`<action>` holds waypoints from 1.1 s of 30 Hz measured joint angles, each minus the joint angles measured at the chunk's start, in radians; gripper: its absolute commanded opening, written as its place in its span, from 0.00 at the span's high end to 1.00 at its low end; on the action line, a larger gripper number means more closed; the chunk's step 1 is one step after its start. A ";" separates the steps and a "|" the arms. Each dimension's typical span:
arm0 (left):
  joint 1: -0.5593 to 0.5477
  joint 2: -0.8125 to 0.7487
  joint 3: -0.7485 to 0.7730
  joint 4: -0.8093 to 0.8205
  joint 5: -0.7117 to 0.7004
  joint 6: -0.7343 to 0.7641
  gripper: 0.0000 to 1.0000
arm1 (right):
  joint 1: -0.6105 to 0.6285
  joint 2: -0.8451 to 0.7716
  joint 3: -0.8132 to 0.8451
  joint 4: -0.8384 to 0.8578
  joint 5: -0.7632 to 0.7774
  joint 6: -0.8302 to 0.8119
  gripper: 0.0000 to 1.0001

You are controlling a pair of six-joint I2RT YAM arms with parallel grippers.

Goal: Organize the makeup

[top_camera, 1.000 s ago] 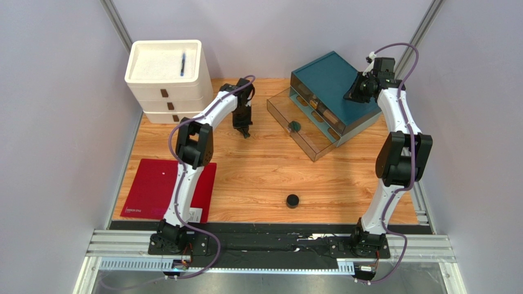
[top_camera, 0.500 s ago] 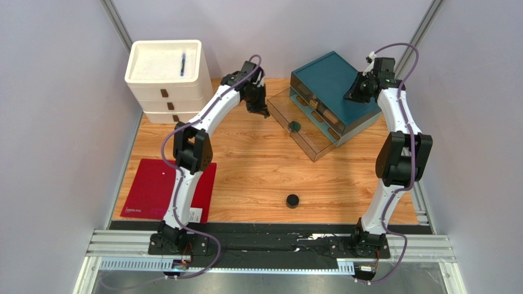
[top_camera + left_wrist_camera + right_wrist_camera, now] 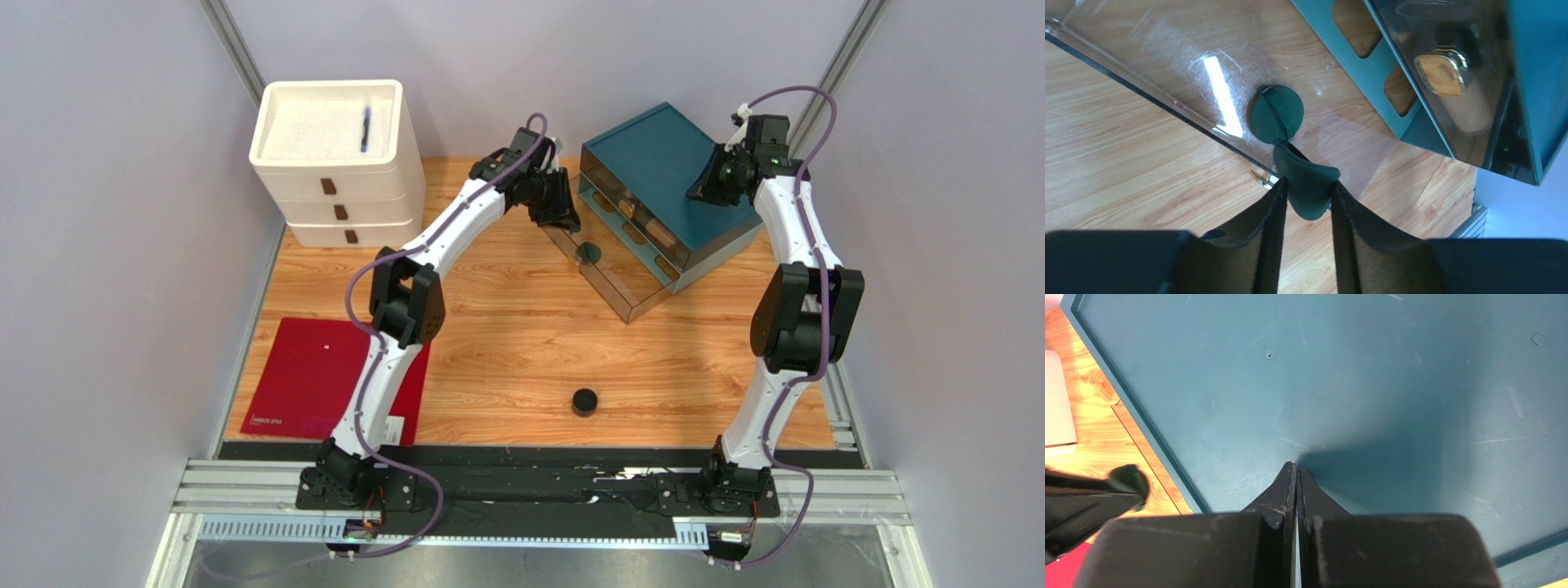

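The left gripper [image 3: 1308, 182] hangs over the front rim of a pulled-out clear plastic drawer [image 3: 613, 284]. Its fingers stand partly apart with a flat dark-green disc [image 3: 1306, 197] tilted between them. Whether they are pinching it or merely flank it cannot be told.

Close to the near edge of the wooden table [image 3: 515, 331], a little right of the middle, a small black round jar [image 3: 586, 401] stands alone. It is well apart from both arms. A flat red rectangular mat [image 3: 301, 374] lies at the near left corner.

Farther back, a second flat dark-green disc [image 3: 1276, 114] lies on the floor of the clear drawer, just beyond the held one. The drawer sticks out of a teal box-shaped organizer [image 3: 656, 153] set askew at the far right corner. Behind the organizer's smoky front panel lies a beige bottle with a gold cap [image 3: 1453, 92].

The right gripper [image 3: 1296, 471] has its fingers pressed together on nothing, with the tips at the organizer's flat teal top.

At the far left corner stands a white three-drawer plastic unit [image 3: 331, 184], and a blue pen [image 3: 366, 126] lies in its top tray.
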 measured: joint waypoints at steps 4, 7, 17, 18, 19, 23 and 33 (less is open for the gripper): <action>0.000 0.028 0.000 0.019 0.013 -0.031 0.46 | 0.000 0.000 0.000 0.000 0.000 0.000 1.00; 0.000 0.029 0.002 0.048 0.028 -0.050 0.41 | 0.000 0.000 -0.001 0.000 0.000 0.000 1.00; 0.000 0.021 -0.005 0.116 0.077 -0.067 0.42 | 0.000 -0.003 -0.006 0.006 0.000 0.000 1.00; -0.001 0.007 -0.034 0.127 0.082 -0.056 0.42 | 0.000 -0.004 -0.008 0.007 0.000 0.000 1.00; -0.002 -0.021 -0.092 0.130 0.081 -0.038 0.42 | 0.000 -0.005 -0.008 0.008 0.000 0.000 1.00; -0.016 -0.157 -0.323 0.095 0.080 0.058 0.41 | 0.000 -0.005 -0.011 0.011 0.000 0.000 1.00; -0.261 -0.395 -0.615 0.005 -0.043 0.381 0.38 | 0.000 -0.006 -0.014 0.014 -0.001 0.000 1.00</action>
